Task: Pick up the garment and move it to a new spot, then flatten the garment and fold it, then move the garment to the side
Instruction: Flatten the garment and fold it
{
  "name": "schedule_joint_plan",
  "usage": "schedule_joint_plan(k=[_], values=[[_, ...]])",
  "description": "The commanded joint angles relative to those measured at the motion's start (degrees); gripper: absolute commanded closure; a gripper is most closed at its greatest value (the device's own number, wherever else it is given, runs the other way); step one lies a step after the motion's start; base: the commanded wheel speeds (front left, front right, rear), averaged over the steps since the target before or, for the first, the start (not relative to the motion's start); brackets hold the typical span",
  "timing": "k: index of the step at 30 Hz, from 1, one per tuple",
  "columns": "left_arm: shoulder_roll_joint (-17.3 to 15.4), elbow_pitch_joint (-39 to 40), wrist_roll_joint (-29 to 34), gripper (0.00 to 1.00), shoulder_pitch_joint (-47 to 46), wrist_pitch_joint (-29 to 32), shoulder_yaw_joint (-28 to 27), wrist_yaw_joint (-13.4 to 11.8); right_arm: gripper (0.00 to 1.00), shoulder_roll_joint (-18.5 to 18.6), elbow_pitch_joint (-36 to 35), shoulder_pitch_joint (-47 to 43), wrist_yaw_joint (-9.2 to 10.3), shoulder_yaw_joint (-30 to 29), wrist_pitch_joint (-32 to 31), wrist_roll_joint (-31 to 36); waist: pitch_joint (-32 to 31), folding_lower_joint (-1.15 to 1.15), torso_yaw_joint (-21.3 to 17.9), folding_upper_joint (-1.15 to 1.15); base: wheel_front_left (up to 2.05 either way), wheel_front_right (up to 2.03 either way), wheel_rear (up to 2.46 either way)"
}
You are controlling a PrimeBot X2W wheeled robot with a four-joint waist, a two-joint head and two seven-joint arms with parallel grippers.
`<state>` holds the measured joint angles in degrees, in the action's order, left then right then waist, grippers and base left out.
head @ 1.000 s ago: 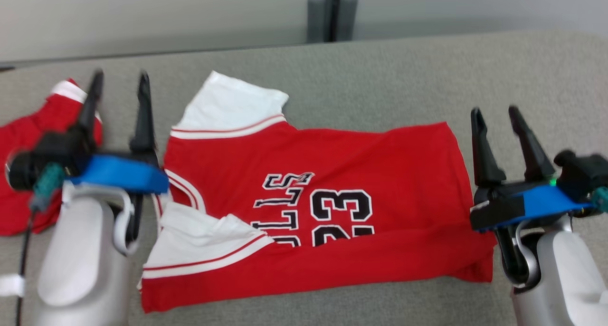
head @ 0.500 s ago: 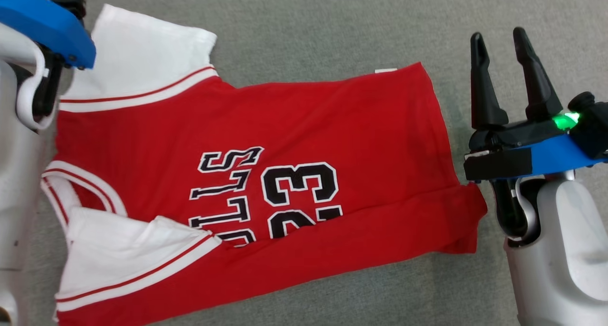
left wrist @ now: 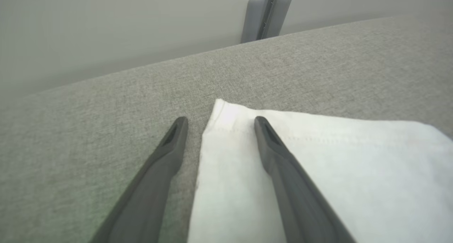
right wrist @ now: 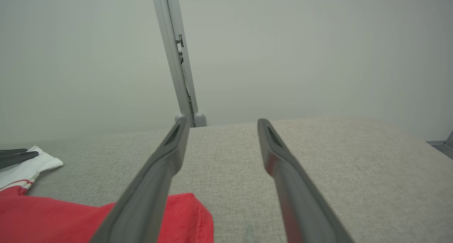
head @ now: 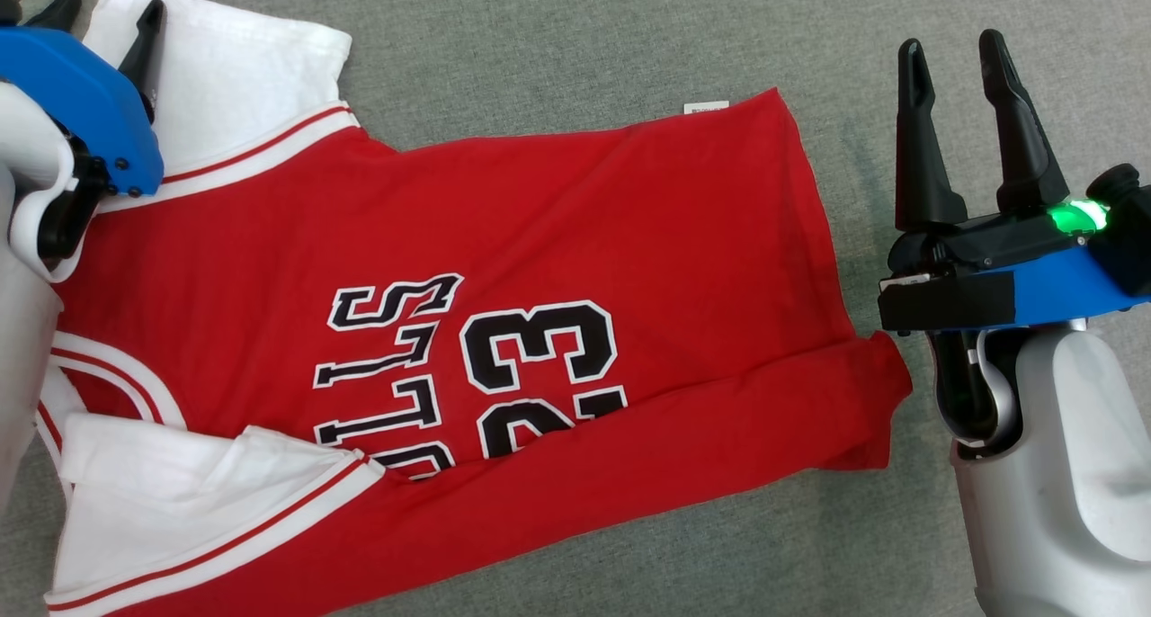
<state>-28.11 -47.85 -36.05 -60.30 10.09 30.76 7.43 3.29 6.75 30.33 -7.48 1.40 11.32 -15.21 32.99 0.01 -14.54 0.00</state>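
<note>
A red jersey [head: 539,221] with white sleeves and black "23" lettering lies spread on the grey table, its near edge folded up over the lettering. My left gripper [head: 103,14] hovers open at the far white sleeve [head: 243,68]; in the left wrist view its fingertips [left wrist: 260,124] straddle that sleeve's corner [left wrist: 226,115]. My right gripper [head: 953,50] stands open just right of the jersey's hem, holding nothing. In the right wrist view the red hem corner [right wrist: 187,214] lies low between the gripper [right wrist: 221,124] fingers.
The grey fabric tabletop [head: 584,32] extends beyond the jersey. A grey post [left wrist: 267,12] stands at the table's far edge against a pale wall; the same post [right wrist: 177,58] shows in the right wrist view.
The head camera has tilted down and closer, so the far edge and the second red garment at the left left the picture. The left gripper moved toward the far white sleeve.
</note>
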Motion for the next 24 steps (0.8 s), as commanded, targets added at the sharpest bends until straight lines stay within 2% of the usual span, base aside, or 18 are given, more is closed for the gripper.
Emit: schedule_joint_plan(k=[1, 5, 6, 7, 8, 13, 19, 24], values=[[-0.6, -0.7, -0.9, 0.00, -0.5, 0.8, 1.2, 0.0, 0.00, -0.1, 0.2, 0.9, -0.03, -0.1, 0.1, -0.1, 0.2, -0.01, -0.1, 0.00, 0.00, 0.00, 0.00], [-0.9, -1.6, -4.2, 0.00, -0.6, 1.9, 3.0, 0.0, 0.00, 0.2, 0.8, 1.4, -0.03, 0.5, -0.6, -0.3, 0.4, -0.01, -0.4, 0.00, 0.00, 0.00, 0.00], [-1.0, -1.8, -4.8, 0.07, -0.6, 2.1, 3.4, 0.0, 0.00, 0.4, 1.0, 1.6, -0.02, 0.7, -1.0, -0.4, 0.4, -0.01, -0.5, 0.00, 0.00, 0.00, 0.00], [-1.2, -2.1, -4.9, 0.60, -0.7, 2.0, 3.9, 0.0, 0.00, 0.7, 1.3, 1.6, -0.03, 0.9, -1.4, -0.5, 0.3, -0.01, -0.6, 0.00, 0.00, 0.00, 0.00], [-1.3, -2.3, -5.0, 1.00, -0.8, 1.5, 4.6, 0.0, 0.00, 1.1, 1.6, 1.8, -0.03, 1.2, -2.0, -0.4, 0.2, -0.01, -0.6, 0.00, 0.00, 0.00, 0.00], [-0.8, -2.6, -5.6, 1.00, -2.3, -2.7, 6.6, 0.0, 0.00, 4.5, 2.6, 3.2, -0.03, 3.7, -7.6, -0.3, -1.1, -0.01, 0.1, 0.00, 0.00, 0.00, 0.00], [1.3, -1.6, -7.1, 1.00, -3.2, -7.2, 9.3, 0.0, 0.00, 9.7, 5.1, 3.8, -0.03, 6.9, -16.1, -1.7, -2.6, -0.01, 3.3, 0.00, 0.00, 0.00, 0.00], [2.6, -1.1, -7.9, 1.00, -4.1, -9.4, 11.4, 0.0, 0.00, 12.0, 7.6, 4.7, -0.02, 8.4, -19.0, -2.0, -2.9, -0.01, 5.5, 0.00, 0.00, 0.00, 0.00]])
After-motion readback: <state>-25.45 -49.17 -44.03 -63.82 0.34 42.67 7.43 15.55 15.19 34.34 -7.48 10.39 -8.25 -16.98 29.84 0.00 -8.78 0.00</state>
